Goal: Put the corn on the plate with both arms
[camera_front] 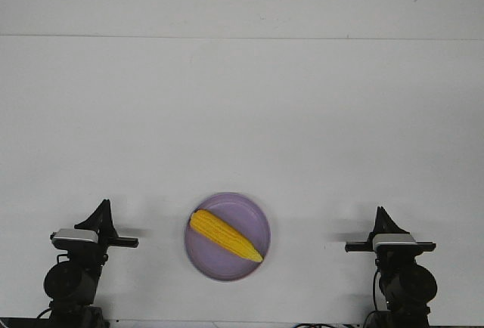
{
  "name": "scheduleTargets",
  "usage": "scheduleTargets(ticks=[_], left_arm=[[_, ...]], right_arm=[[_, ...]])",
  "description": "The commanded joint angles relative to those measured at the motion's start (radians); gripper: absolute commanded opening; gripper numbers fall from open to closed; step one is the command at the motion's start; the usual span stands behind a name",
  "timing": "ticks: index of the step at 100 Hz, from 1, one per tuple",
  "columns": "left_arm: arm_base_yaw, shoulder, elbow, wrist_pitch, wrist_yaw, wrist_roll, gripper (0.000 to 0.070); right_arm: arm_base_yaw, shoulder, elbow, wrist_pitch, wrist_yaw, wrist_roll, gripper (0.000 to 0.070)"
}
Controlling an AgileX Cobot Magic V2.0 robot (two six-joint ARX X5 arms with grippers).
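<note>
You are looking out over a broad white table that fills almost the whole front view; it is plain and matte, and a thin straight seam runs across it near the far edge, with a slightly lighter white band beyond that line. Nothing of the room shows past it.

The two black arms sit low at the near edge, well apart from each other. Your left arm is at the near left, with a silver-grey block on top and its left end effector rising to a dark point. Your right arm is at the near right, its right end effector pointing up the same way. From this angle each pair of fingers reads as one dark wedge, so you cannot tell how far either one is parted; neither has hold of anything.

Between them, near the front edge, lies the round lavender plate. Open table separates it from both arms.

The corn lies on the plate, set diagonally, its blunt end toward the far left and its pointed tip toward the near right rim.
</note>
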Motion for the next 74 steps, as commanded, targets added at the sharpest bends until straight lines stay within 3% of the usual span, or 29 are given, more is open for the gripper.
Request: scheduleTargets(ticks=[1, 74], left_arm=[[0.001, -0.001, -0.021, 0.011, -0.002, 0.011, 0.0015], [0.001, -0.001, -0.021, 0.011, -0.002, 0.011, 0.0015]], right_arm=[[0.000, 0.001, -0.003, 0.008, -0.003, 0.017, 0.0017], [0.001, 0.001, -0.003, 0.030, 0.000, 0.018, 0.0017]])
